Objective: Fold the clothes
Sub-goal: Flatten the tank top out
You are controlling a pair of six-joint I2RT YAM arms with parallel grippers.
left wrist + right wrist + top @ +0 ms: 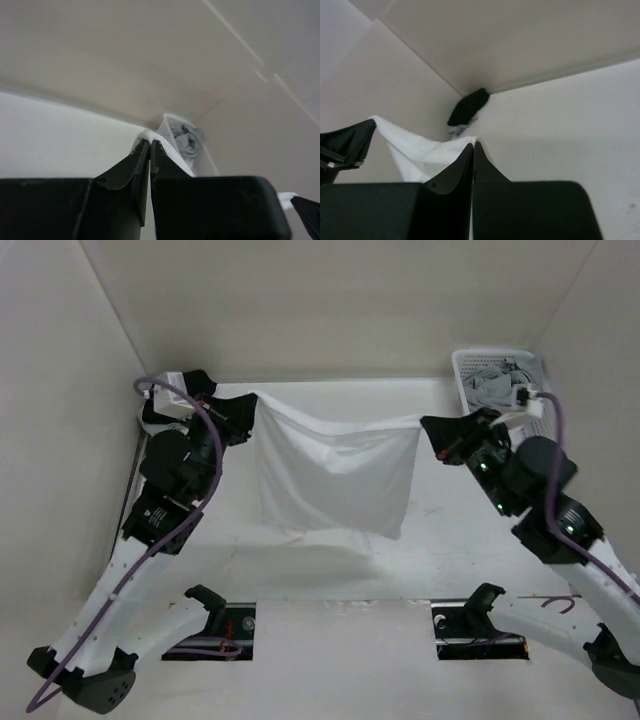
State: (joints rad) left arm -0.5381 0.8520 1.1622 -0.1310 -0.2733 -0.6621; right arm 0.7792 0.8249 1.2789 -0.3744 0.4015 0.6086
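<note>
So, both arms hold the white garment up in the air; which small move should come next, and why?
Probably lower both grippers together, with the same gap between them, so the white garment lands flat on the table. The left gripper and the right gripper are each shut on an upper corner, and the cloth hangs spread between them, its top edge sagging.
</note>
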